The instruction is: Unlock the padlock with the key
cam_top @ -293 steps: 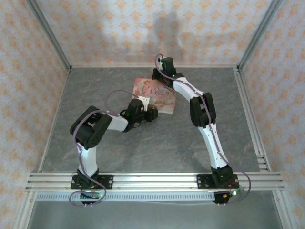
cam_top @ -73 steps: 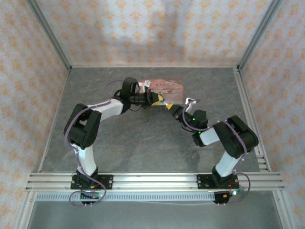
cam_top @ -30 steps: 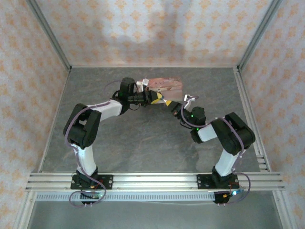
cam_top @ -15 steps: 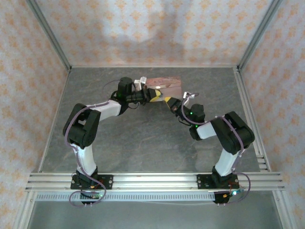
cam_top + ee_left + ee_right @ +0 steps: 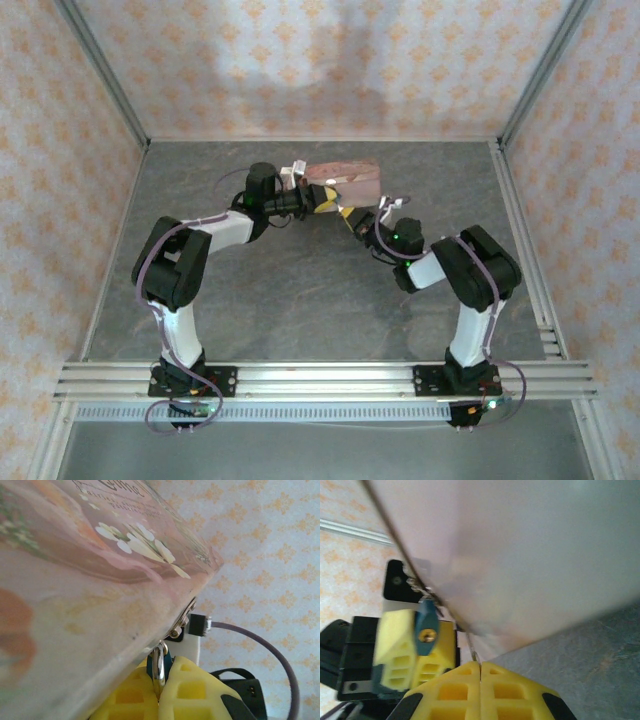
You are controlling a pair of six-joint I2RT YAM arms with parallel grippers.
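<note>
"Two grippers at the pink tin; give me the left gripper first," says the first inspector.

"Its yellow pads are clamped on the padlock, one on each side of the blue body. The wrist view shows the thin metal shackle rising from between the pads to the tin's edge, just below the small hasp. I cannot tell whether the shackle passes through the hasp."

"Where is the padlock on the table?"

"At the near edge of the tin, in the far middle of the grey surface, between the two grippers. Its brass keyhole faces the right wrist camera."

"And the right gripper?"

"Its fingers are pressed together, with no gap between the pads. A thin sliver of metal stands out from between the tips, which I take to be the key. Only its end shows, and the colour is hard to read against the tin."

"Is the key in the lock?"

"No. The tip lies close to the tin's pale side, just beside the padlock and to the right of the keyhole, not touching it. From above, the two grippers point at each other, near but apart, at the tin's near edge."
</note>
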